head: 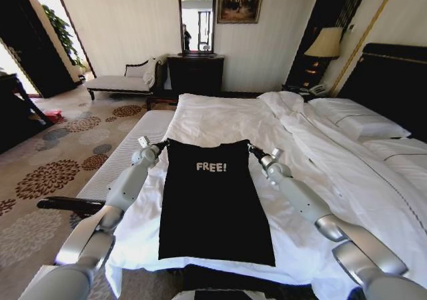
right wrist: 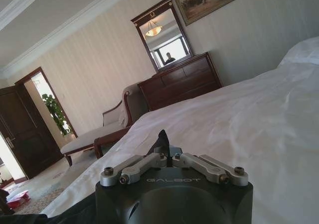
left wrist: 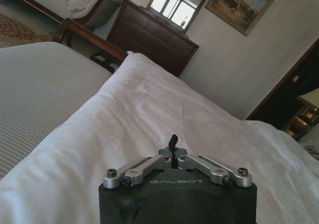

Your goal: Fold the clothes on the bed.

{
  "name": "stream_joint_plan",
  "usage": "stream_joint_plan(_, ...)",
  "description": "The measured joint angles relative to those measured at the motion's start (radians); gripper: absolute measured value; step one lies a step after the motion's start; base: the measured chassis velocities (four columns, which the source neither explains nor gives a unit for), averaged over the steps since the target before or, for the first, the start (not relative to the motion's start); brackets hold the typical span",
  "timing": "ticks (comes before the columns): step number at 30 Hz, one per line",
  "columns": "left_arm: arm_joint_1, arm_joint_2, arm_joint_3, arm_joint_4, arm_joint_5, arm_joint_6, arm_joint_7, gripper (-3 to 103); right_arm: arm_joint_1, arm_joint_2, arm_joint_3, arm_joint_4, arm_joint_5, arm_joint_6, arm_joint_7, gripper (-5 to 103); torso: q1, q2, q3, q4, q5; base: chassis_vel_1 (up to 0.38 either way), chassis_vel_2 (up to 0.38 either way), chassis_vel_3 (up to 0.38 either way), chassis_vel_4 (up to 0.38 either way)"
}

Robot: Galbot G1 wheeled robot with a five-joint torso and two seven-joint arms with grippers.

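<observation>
My 2 claws, left (head: 162, 143) and right (head: 252, 148), pinch the T-shirt's (head: 212, 207) top corners, closed on cloth, keeping it flat on the bed (head: 220, 117) for folding.

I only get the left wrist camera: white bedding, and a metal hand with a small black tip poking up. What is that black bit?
Observer: The head camera shows a black T-shirt spread flat on the bed. The left hand is closed on its top corner, on the robot's left.
Operator: Is there a second hand anywhere?
Observer: Yes. The right hand is closed on the shirt's other top corner.
Operator: Is the shirt plain?
Observer: No. It has white lettering across the chest that reads "FREE!", the right way up as the robot sees it.
</observation>
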Motion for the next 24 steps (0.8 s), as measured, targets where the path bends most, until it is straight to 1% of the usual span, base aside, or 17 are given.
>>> stream_joint_plan(7, -0.022, 0.003, 0.007, 0.008, 0.006, -0.007, 0.016, 0, 0.021, -0.004, 0.008, 0.004, 0.018, 0.011, -0.001, 0, 0.0, 0.0, 0.0, -0.0002, 0.0002, 0.0, 0.0, 0.0, 0.0)
stream_joint_plan(10, -0.048, 0.007, 0.007, 0.015, -0.001, -0.007, 0.016, 0, 0.067, -0.021, -0.001, 0.005, 0.039, 0.011, -0.001, 0, 0.0, 0.0, 0.0, 0.0, -0.0002, 0.0, 0.0, 0.0, 0.0)
stream_joint_plan(15, -0.051, 0.021, 0.016, -0.001, -0.01, -0.007, 0.014, 0, 0.064, -0.036, -0.01, 0.025, 0.043, 0.011, 0.002, 0, 0.0, 0.0, 0.0, -0.0001, -0.0002, 0.0, 0.0, 0.0, 0.0)
stream_joint_plan(19, 0.005, 0.069, 0.036, -0.101, -0.036, -0.002, -0.009, 0, -0.01, -0.061, -0.01, 0.096, 0.03, 0.012, 0.023, 0, 0.0, 0.0, 0.0, -0.0002, 0.0001, 0.0, 0.0, 0.0, 0.0)
stream_joint_plan(20, 0.005, 0.069, 0.036, -0.101, -0.036, -0.002, -0.009, 0, -0.01, -0.061, -0.01, 0.096, 0.03, 0.012, 0.023, 0, 0.0, 0.0, 0.0, -0.0002, 0.0001, 0.0, 0.0, 0.0, 0.0)
stream_joint_plan(22, 0.075, 0.118, 0.049, -0.216, -0.069, 0.005, -0.03, 0, -0.083, -0.096, -0.008, 0.185, 0.02, 0.013, 0.031, 0, 0.0, 0.0, 0.0, 0.0, 0.0003, 0.0, 0.0, 0.0, 0.0)
stream_joint_plan(24, 0.128, 0.148, 0.053, -0.297, -0.083, 0.008, -0.042, 0, -0.131, -0.123, 0.005, 0.244, 0.014, 0.012, 0.039, 0, 0.0, 0.0, 0.0, 0.0002, 0.0, 0.0, 0.0, 0.0, 0.0)
